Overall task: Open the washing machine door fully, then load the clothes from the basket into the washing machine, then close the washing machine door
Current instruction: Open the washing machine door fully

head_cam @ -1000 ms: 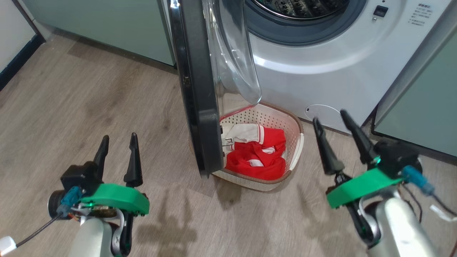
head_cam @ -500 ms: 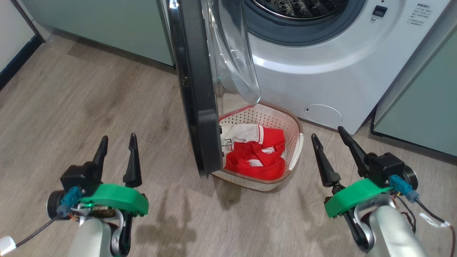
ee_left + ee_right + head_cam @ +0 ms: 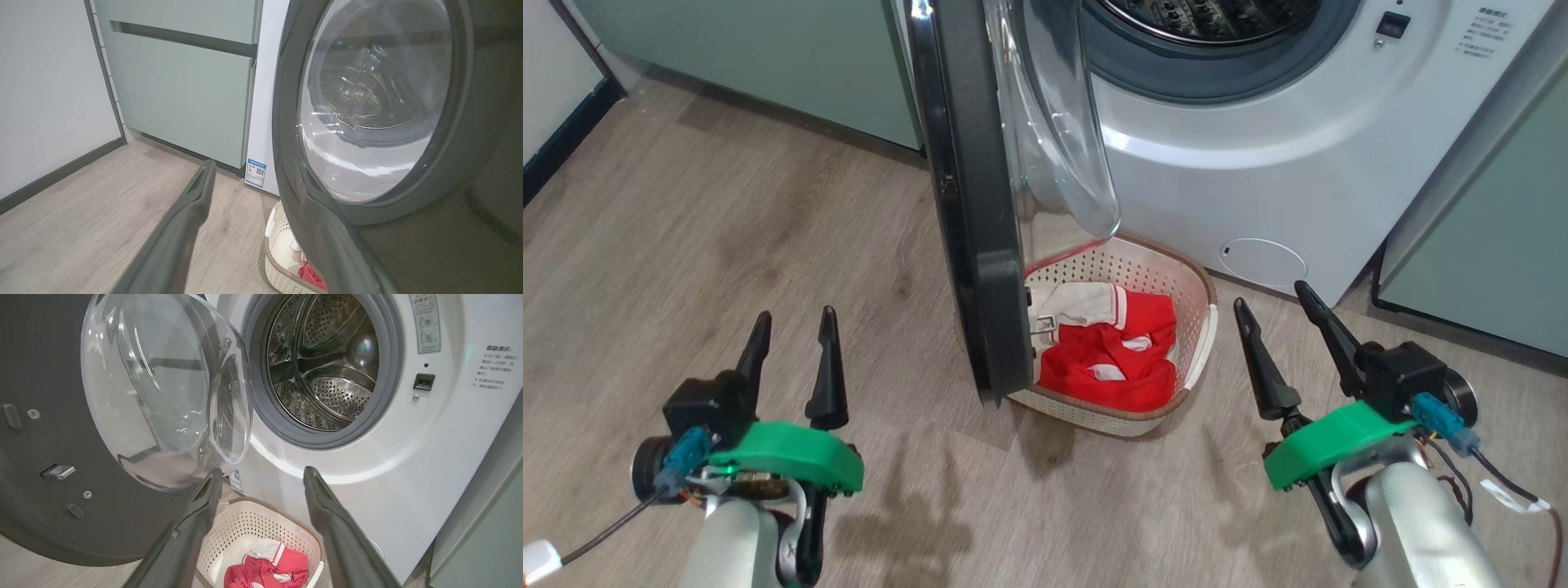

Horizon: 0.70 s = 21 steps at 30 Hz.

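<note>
Two tools hover with fingers [image 3: 827, 359] spread apart and empty: the left tool [image 3: 795, 313] left of the washing machine door [image 3: 972, 204], the right tool [image 3: 1270, 294] just right of the basket [image 3: 1194, 282]. The door stands swung out from the washing machine [image 3: 1258, 180], and the clothes [image 3: 1111, 363] lie in the basket on the floor [image 3: 727, 204] below it.

The washing machine door [image 3: 470, 163] has a glossy black rim around clear, smooth glass. The washing machine [image 3: 408, 457] is smooth white, its drum [image 3: 327, 375] shiny perforated steel. The clothes [image 3: 1111, 367] are soft cloth; the basket [image 3: 1196, 298] is perforated, probably plastic. The floor [image 3: 727, 245] is matt wood grain.
</note>
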Motion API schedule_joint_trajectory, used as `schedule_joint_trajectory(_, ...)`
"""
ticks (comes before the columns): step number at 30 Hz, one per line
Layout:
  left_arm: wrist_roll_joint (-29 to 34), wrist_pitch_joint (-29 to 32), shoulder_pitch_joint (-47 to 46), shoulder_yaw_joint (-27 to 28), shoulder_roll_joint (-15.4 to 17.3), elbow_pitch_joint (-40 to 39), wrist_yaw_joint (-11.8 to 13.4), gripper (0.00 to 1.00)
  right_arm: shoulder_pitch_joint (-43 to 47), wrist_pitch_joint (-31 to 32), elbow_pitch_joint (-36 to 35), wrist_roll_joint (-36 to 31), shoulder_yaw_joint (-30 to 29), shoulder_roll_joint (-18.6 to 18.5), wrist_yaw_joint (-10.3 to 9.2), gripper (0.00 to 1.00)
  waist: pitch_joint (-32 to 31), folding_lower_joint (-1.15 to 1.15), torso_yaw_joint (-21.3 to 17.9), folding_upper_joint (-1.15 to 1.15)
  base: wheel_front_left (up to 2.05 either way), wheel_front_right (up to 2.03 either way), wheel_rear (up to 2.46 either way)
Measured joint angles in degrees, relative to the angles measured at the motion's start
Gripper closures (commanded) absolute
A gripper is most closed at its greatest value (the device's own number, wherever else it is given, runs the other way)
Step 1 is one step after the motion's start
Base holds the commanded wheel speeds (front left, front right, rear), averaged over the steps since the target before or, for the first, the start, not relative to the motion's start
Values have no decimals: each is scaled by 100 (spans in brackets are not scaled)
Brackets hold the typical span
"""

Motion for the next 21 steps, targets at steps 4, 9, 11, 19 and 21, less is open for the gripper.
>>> schedule_joint_trajectory(4,0,0,1,-7,0,8,-1,0,-1,-10,5,0,2,1,0,0,10,0,-2,0,0,0,0)
schedule_joint_trajectory(9,-1,0,1,-37,0,20,-1,100,-3,-16,9,0,1,1,0,0,16,0,-2,0,0,0,0)
schedule_joint_trajectory(11,-1,0,1,-54,0,20,-1,100,-4,-16,9,0,0,1,0,0,17,0,4,0,0,0,0)
schedule_joint_trajectory(19,-89,9,0,-98,2,2,-11,100,-5,-18,5,1,-19,1,0,0,4,0,36,0,0,0,0)
schedule_joint_trajectory(21,-87,9,-10,-112,20,-132,-34,100,-5,-20,1,2,-40,2,0,0,-4,0,60,0,0,0,0)
